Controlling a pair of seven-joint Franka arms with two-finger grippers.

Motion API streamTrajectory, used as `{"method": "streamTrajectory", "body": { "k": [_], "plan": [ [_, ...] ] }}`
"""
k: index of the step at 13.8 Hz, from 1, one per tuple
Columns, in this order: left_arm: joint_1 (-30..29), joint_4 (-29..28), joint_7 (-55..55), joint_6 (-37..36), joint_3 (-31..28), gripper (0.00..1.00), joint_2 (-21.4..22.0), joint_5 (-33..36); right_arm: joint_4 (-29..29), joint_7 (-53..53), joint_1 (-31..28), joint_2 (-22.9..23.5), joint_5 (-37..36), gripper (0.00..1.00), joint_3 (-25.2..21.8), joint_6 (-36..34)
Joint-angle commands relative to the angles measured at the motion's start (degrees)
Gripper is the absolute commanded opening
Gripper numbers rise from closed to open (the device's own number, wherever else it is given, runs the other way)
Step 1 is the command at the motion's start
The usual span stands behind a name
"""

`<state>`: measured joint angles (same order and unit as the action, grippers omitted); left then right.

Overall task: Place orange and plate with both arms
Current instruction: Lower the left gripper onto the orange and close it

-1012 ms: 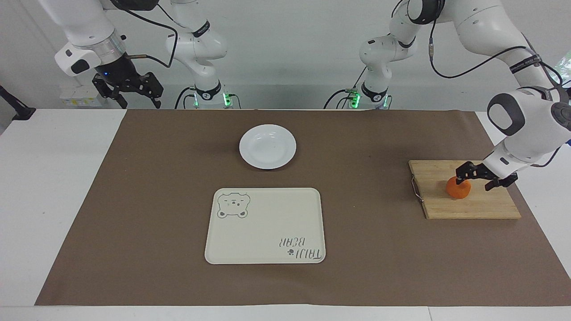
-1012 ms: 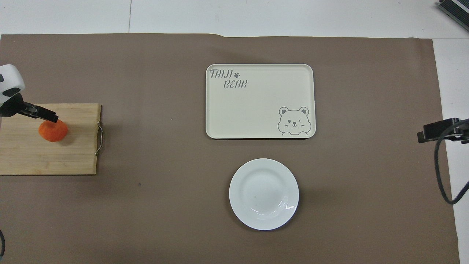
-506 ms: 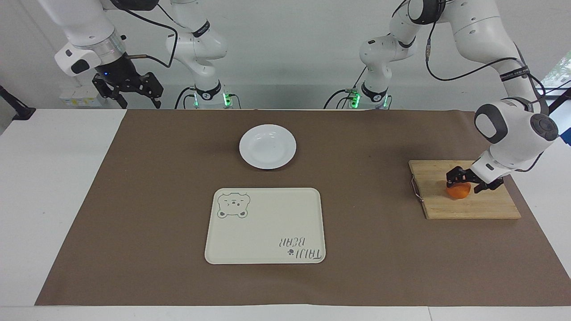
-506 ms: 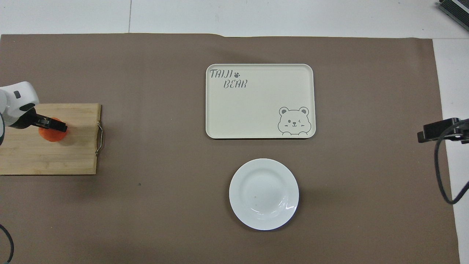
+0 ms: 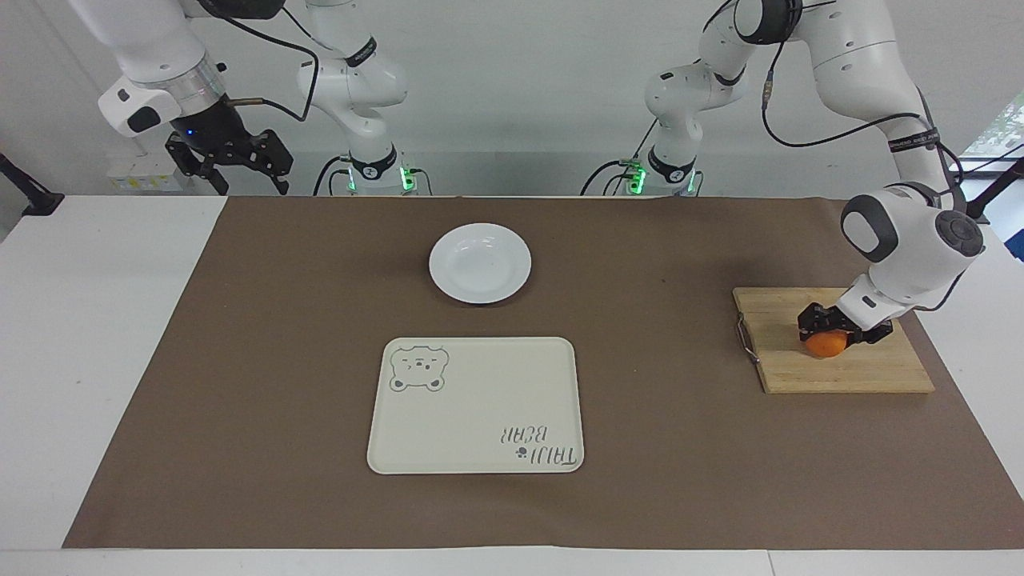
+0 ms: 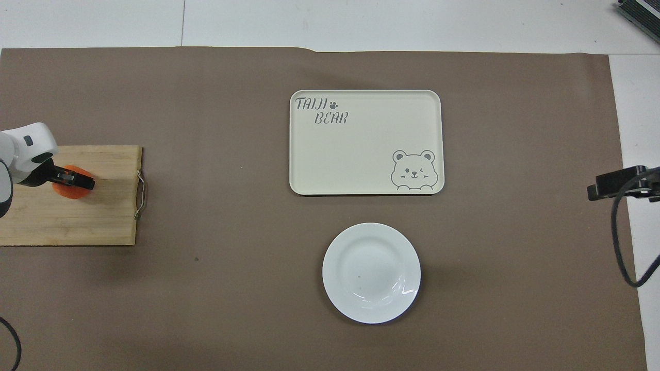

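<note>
Small round bright orange fruit on a pale wooden cutting board with a metal wire handle, at the left arm's end of the brown paper-covered surface. Left gripper down on the orange, closed around it from above, fingers pressed to its sides; fruit resting on the board. In the overhead view, same left gripper covering most of the orange, only the fruit's rim showing.

Round glossy plain white plate with a shallow well, lying flat on the brown paper about midway between the 2 arm bases, well apart from the board. Nothing on the plate. Just farther from the robots than the plate, a rectangular cream tray with a bear drawing in 1 corner and the lettering "TAIJI BEAR" in the corner diagonal to it; tray near the plate without touching.

Right gripper raised in the air over the white edge of the surface at the right arm's end, close to the robots, jaws spread wide, holding nothing; right arm waiting. In the overhead view only a black part of it showing at the frame's edge.
</note>
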<state>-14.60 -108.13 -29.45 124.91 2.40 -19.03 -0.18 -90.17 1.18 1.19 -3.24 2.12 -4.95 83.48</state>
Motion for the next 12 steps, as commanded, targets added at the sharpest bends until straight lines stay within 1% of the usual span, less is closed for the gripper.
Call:
{"method": "streamTrajectory", "body": {
  "k": [1, 4, 6, 8, 10, 12],
  "plan": [
    [-0.6, 2.04, 1.31, -2.81, 0.5, 0.0, 0.83, 0.88, -0.1, -1.01, -0.4, -0.54, 1.04, 1.0, 0.12, -0.16],
    [0.36, 7.4, 5.96, -8.88, 0.5, 0.0, 1.71, 0.88, -0.1, -1.36, 0.3, -0.54, -0.36, 1.0, 0.38, 0.8],
    [0.63, 8.9, 9.57, -10.55, 0.58, 0.0, 3.11, 0.88, -0.18, -1.1, 0.3, -0.46, -0.71, 1.0, 0.38, 4.22],
    [1.51, 10.04, 12.82, -12.22, 0.59, 0.0, 5.48, 0.88, -0.18, -1.1, 0.3, -0.28, -2.03, 1.0, 0.47, 6.07],
    [2.91, 12.67, 16.08, -17.3, 0.67, 0.0, 7.59, 0.88, -0.18, -1.1, 0.3, -0.28, -2.38, 1.0, 0.47, 5.99],
    [3.18, 15.48, 16.62, -23.01, 0.93, 0.0, 9.35, 0.97, -0.18, -1.01, 0.3, -0.28, -2.21, 1.0, 0.47, 5.12]
  ]
}}
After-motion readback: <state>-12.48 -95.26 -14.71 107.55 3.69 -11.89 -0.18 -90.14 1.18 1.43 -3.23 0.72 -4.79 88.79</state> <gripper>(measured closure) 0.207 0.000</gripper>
